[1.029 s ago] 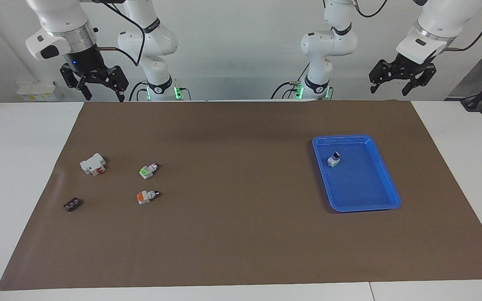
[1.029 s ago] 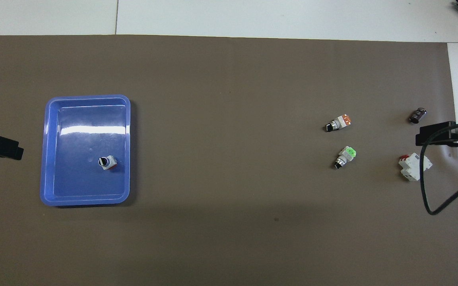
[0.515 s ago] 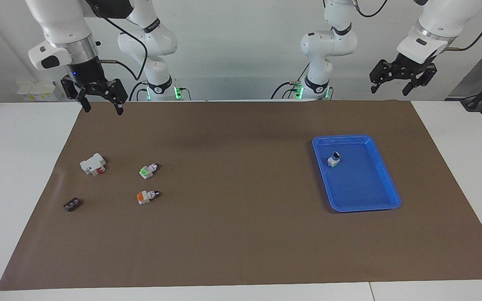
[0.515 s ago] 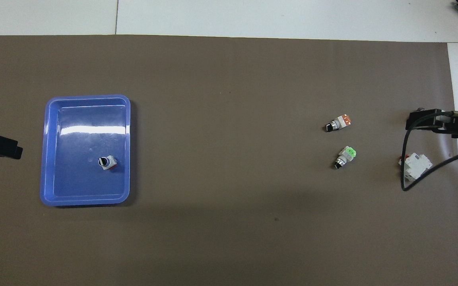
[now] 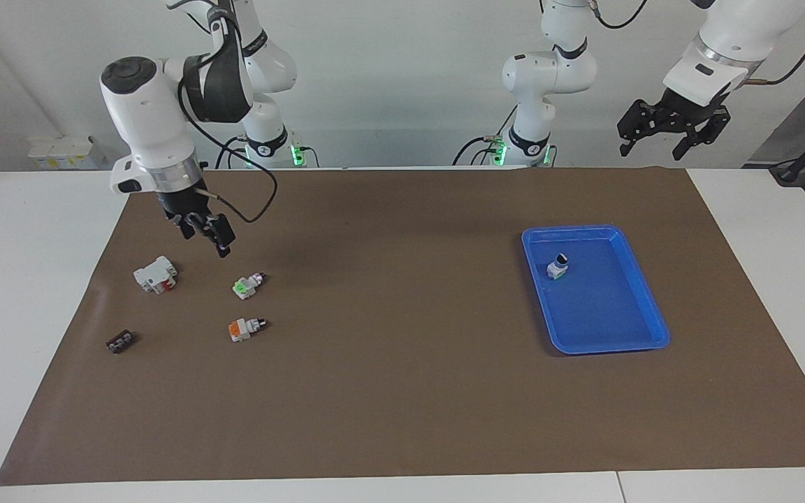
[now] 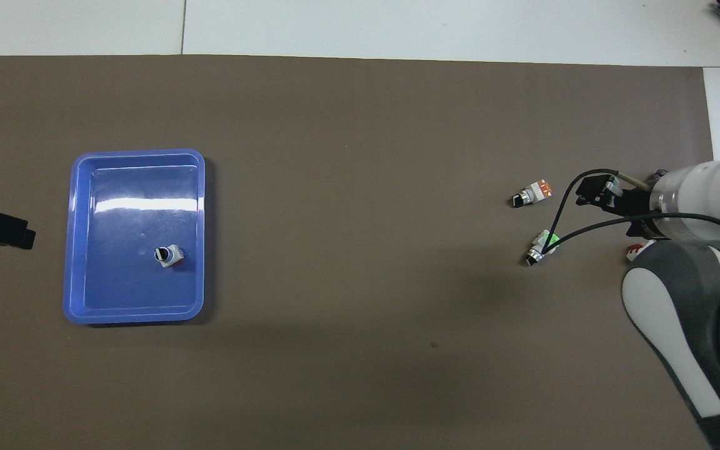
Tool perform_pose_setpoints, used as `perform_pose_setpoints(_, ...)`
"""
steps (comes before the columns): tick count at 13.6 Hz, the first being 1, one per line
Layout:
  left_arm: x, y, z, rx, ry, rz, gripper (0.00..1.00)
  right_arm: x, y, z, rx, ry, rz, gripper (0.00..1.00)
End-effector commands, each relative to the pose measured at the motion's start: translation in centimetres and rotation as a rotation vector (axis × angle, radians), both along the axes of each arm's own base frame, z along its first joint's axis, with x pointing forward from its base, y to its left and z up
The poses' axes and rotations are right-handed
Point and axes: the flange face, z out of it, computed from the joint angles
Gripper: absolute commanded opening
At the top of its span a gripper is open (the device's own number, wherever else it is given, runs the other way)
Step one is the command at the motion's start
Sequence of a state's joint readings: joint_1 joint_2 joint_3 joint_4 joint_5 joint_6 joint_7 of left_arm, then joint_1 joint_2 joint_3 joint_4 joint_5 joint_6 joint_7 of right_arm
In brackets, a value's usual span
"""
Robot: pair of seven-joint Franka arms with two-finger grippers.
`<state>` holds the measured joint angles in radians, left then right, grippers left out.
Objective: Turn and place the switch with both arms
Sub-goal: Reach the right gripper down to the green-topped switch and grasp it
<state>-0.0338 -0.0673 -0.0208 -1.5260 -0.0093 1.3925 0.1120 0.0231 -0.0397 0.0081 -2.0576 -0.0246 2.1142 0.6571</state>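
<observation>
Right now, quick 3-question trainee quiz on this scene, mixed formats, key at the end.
1. True or false: the right gripper already grips the green switch.
2. What stands inside the blue tray? A) a switch B) the small dark part C) nothing
3. Fill in: the left gripper waits raised toward the ___ arm's end of the table.

Key
1. False: it hangs in the air above the mat, between the white blocky part and the green switch, touching neither.
2. A: a white switch with a black cap. The small dark part lies on the mat.
3. left
</observation>
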Motion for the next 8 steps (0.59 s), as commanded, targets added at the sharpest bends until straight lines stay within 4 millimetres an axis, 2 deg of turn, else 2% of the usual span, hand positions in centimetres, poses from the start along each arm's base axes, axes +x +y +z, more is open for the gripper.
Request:
perform_pose_setpoints(1, -0.4, 0.1, 0.3, 0.019, -0.029, 0.011, 1.00, -0.1, 0.1, -4.3, -0.004, 0.042, -0.102, 1.00)
perform_pose_setpoints(4, -0.4, 0.0, 0.3, 0.007, -0.025, 0.005, 1.00, 0.1, 0.2, -9.9, 0.019, 0.023, -0.172, 1.00)
perform_pose_setpoints(8, -0.2, -0.2, 0.6, -0.023, -0.036, -0.004, 1.00, 0.6, 0.2, -13.7, 0.034, 0.036, -0.221, 1.00)
